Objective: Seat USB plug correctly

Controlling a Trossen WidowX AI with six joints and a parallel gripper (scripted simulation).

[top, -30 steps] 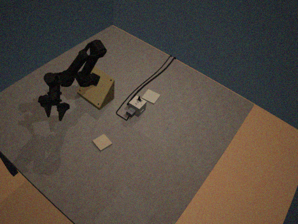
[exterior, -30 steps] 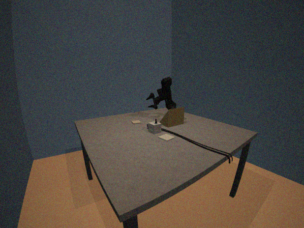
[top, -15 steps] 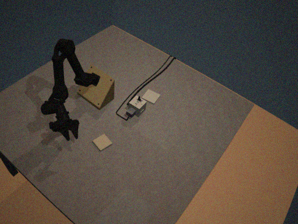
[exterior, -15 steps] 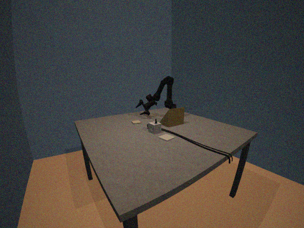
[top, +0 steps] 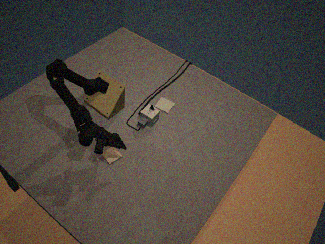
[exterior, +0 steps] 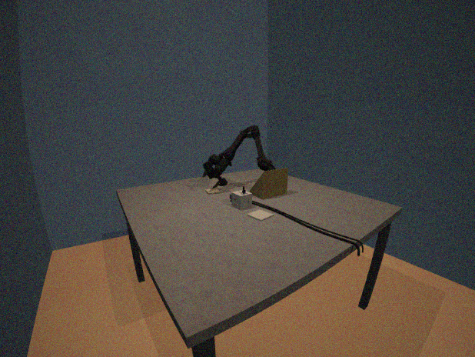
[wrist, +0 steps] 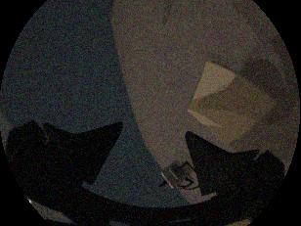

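Observation:
The power cube (top: 150,112) (exterior: 241,201) (wrist: 180,173) is a small pale box on the grey table. The small black USB plug (top: 152,107) (exterior: 244,190) stands up from its top face; its way round and depth are too small to tell. A larger grey plug (top: 142,121) sits at the cube's side, with a black cable looping from it. My gripper (top: 112,151) (exterior: 209,181) (wrist: 154,129) is open and empty, its fingers wide apart. It is off to one side of the cube, above the table near a cream square pad (top: 111,158) (exterior: 212,191) (wrist: 244,104), and does not touch the plug.
Another cream pad (top: 165,104) (exterior: 261,215) lies beside the cube. Two black cables (top: 166,84) (exterior: 307,225) run from the cube over the table edge. A tan wedge block (top: 105,103) (exterior: 274,185) stands near the arm's base.

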